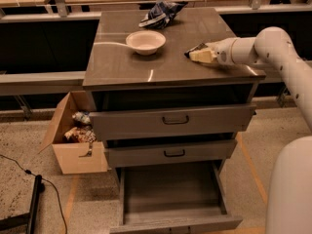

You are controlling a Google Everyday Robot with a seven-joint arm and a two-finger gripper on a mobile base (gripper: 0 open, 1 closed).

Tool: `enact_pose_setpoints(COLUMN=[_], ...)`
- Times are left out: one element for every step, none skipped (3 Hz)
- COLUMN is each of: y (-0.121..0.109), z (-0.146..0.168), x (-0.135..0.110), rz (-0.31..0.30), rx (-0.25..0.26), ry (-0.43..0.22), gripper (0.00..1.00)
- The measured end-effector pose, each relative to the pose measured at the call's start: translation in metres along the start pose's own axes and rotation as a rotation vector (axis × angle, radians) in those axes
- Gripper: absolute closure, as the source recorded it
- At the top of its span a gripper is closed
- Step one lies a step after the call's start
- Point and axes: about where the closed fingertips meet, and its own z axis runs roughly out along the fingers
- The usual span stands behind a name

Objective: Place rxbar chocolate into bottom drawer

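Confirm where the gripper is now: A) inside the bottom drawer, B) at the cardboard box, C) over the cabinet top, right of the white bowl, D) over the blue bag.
C: the gripper is low over the cabinet top, right of the white bowl, well above the open bottom drawer.

Gripper (199,55) low over the cabinet top (122,67), right of the bowl (145,42); bottom drawer (170,191) open below

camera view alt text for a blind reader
The robot's pale gripper is on the grey cabinet top at a small dark snack bar, right of a white bowl; the bottom grey drawer is pulled open.
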Motion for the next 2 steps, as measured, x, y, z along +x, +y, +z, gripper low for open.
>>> enact_pose_setpoints(y=[-0.0001,-0.0001], z=[-0.0010,-0.0012], x=[-0.0021,-0.0025], rz=[0.000,0.000], rx=[0.000,0.000], ry=[0.000,0.000], gripper=[1.00,1.00])
